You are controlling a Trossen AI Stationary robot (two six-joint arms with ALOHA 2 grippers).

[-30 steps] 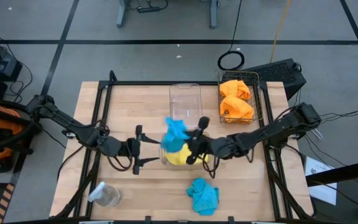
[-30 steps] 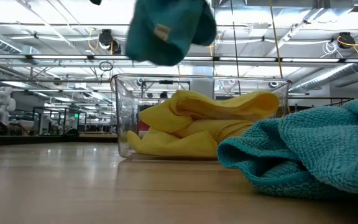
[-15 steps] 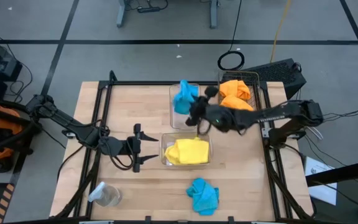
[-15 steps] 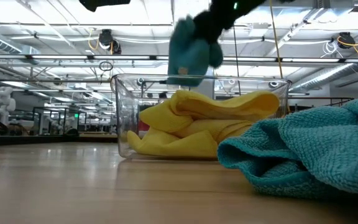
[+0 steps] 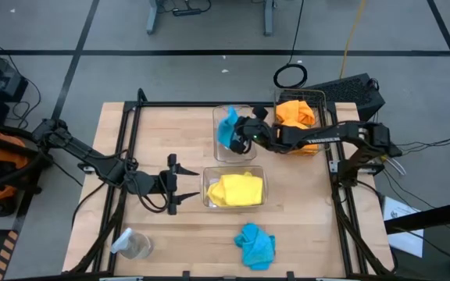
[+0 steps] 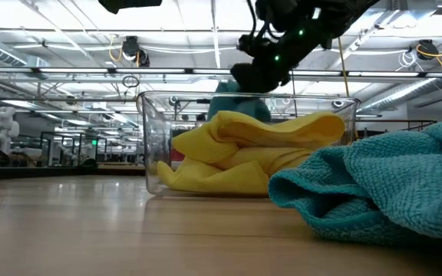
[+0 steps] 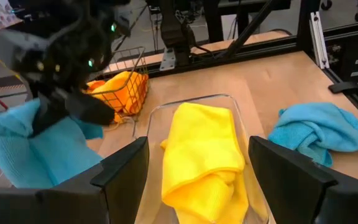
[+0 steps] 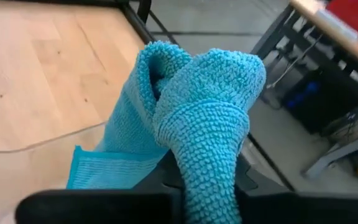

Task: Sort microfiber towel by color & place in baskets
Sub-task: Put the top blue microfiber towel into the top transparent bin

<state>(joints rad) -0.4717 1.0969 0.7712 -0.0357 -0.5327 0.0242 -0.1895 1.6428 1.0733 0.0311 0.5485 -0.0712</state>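
Risk sits with the right gripper, clamped on 1 turquoise towel over the clear bin at 12 o'clock: loose folds hang within its rim, not yet released. Left gripper waits open at 9 o'clock.

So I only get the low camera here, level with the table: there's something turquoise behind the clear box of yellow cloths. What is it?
Observer: A blue towel, pinched in the right gripper over the empty clear bin farther back.
Operator: And the orange ones?
Observer: Both orange towels lie in the wire basket, beside that bin.
Operator: What is the other arm doing?
Observer: The left gripper waits open beside the bin of yellow towels.
Operator: Anything else on the table?
Observer: A small clear jar near the front left corner.
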